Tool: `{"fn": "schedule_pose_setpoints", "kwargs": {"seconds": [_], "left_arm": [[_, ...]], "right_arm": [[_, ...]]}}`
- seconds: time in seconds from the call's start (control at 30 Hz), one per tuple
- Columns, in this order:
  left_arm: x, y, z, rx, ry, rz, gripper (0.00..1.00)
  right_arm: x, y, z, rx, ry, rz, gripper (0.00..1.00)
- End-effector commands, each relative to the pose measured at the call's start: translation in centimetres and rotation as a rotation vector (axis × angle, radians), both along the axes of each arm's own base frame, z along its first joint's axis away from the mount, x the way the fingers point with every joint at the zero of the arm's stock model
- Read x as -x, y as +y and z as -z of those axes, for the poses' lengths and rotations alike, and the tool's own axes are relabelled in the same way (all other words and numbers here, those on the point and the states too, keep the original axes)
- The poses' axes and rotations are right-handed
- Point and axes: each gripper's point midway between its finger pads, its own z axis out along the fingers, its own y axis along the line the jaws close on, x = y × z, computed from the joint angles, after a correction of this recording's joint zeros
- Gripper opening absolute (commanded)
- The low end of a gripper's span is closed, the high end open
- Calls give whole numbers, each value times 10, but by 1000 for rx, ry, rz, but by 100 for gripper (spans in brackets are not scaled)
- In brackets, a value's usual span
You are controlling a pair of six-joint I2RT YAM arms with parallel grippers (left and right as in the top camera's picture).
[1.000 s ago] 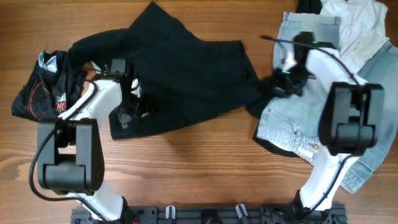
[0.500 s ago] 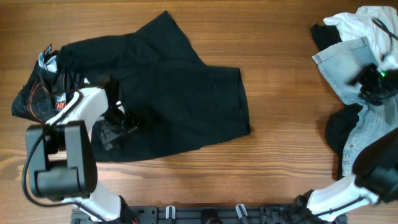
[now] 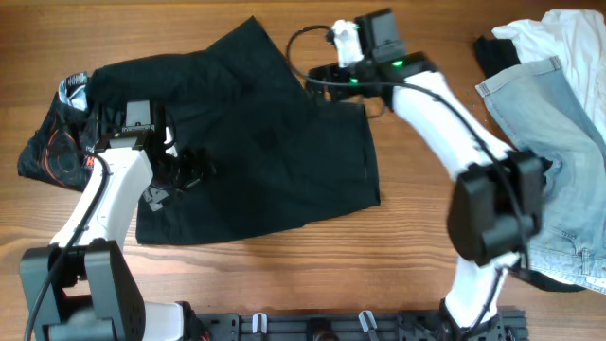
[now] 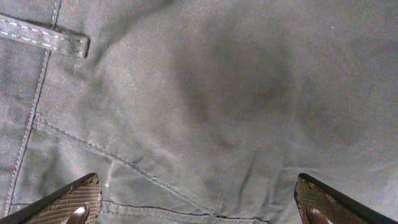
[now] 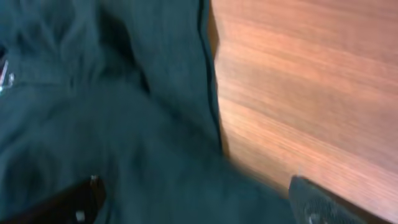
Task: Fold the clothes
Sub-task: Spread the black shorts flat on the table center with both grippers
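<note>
Two grippers, both w/ fingers spread wide, nothing held. Black shorts (image 3: 275, 161) lie flat on wood table (image 3: 426, 246), center-left. Left gripper (image 3: 185, 173) over their lower-left part; right gripper (image 3: 324, 80) at top edge. Jeans (image 3: 568, 170) + white shirt (image 3: 559, 38) piled far right.

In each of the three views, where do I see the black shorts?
Overhead: black shorts lie spread left of centre on the table.
Left wrist: the shorts fill the picture, belt loop at top left.
Right wrist: the shorts cover left and bottom; table at right.
Shared landmark: the shorts' edge against wood, in overhead and right wrist only.
</note>
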Motion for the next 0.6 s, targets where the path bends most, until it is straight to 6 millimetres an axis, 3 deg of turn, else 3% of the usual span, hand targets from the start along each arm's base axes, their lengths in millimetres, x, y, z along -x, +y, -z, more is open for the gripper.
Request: {"fn": "schedule_pose_setpoints", "kwargs": {"seconds": [0.0,0.17,0.27,0.43,0.57], "left_arm": [[-4,2,-4,-5,-25,9,100],[-4,-5,-5,36,-29,14,100],[-4,-5,-5,37,-29,14,100],[-3,-6,-5,44,-26,15,100],[-1,-6,-5,45,-16,15,100]], "right_arm": [[-22,38,18,-91,-52,6,100],[-64,64,44,-215,-187,55,100],[-77,62,57,-227,-222,104,100],[-81,65,80,-208,-245,86,100],[-68,82,109,-123,-263,-4,100]]}}
